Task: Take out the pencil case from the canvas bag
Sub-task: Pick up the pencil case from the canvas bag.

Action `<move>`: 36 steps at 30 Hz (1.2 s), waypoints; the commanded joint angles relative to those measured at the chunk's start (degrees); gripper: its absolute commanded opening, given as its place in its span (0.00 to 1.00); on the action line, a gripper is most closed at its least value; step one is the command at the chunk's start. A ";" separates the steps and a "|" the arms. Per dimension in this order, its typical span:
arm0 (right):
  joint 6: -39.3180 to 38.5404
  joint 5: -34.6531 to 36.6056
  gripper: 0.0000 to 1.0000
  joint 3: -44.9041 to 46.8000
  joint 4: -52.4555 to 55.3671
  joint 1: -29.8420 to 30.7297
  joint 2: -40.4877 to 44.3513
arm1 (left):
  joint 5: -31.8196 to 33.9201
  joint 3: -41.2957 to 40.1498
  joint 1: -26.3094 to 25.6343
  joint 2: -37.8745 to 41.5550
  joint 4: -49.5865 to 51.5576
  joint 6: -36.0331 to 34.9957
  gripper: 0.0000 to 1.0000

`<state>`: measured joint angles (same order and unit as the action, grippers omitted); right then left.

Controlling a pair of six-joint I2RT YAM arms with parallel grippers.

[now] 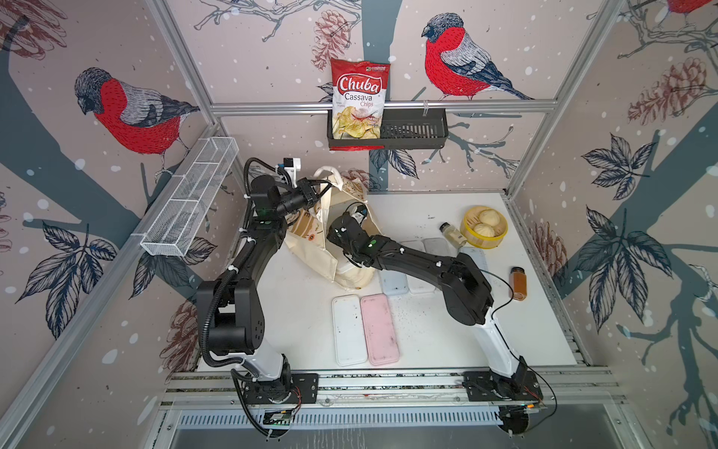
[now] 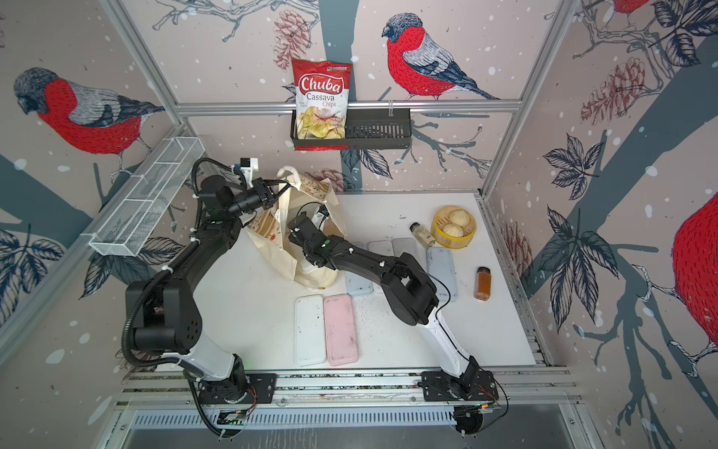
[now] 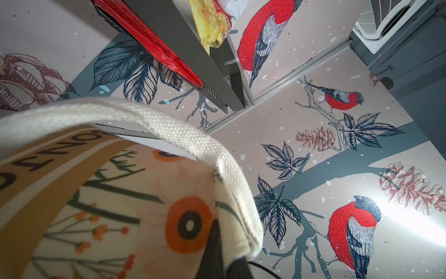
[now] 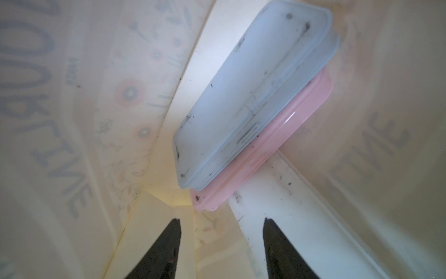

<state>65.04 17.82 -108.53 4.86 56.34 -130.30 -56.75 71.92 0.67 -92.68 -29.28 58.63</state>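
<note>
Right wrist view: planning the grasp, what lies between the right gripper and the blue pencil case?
Only bare canvas bag lining and the pink pencil case, seen in the right wrist view.

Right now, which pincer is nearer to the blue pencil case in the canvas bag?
Right. The right pincer is inside the canvas bag, open, with the blue pencil case just ahead. The left pincer is outside, shut on a handle.

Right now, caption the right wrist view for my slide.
Inside the canvas bag, the open right gripper points at a blue pencil case stacked on a pink pencil case.
</note>
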 commanded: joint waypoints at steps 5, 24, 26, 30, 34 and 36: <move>5.78 -1.48 0.57 -7.02 0.57 -1.45 -3.78 | -0.82 0.06 0.21 0.63 -8.30 1.44 0.00; 17.85 -3.24 0.59 -6.14 -3.32 -5.24 -5.84 | -1.35 0.15 0.15 0.29 -8.65 1.56 0.00; 18.42 -2.97 0.59 -6.11 -3.79 -5.45 -5.84 | -1.37 0.13 0.12 0.14 -8.83 1.68 0.00; 19.62 -3.23 0.59 -6.16 -4.62 -5.96 -6.20 | -1.51 0.14 0.03 -0.12 -8.86 1.74 0.00; 21.23 -4.01 0.59 -6.01 -5.52 -6.49 -6.80 | -1.70 0.24 -0.01 -0.21 -8.83 1.75 0.00; 22.08 -4.33 0.59 -5.97 -5.91 -6.77 -6.99 | -1.85 0.27 0.03 -0.13 -8.86 1.75 0.00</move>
<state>84.68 13.04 -114.54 0.54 50.11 -137.01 -57.21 71.90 0.58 -93.06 -31.38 59.99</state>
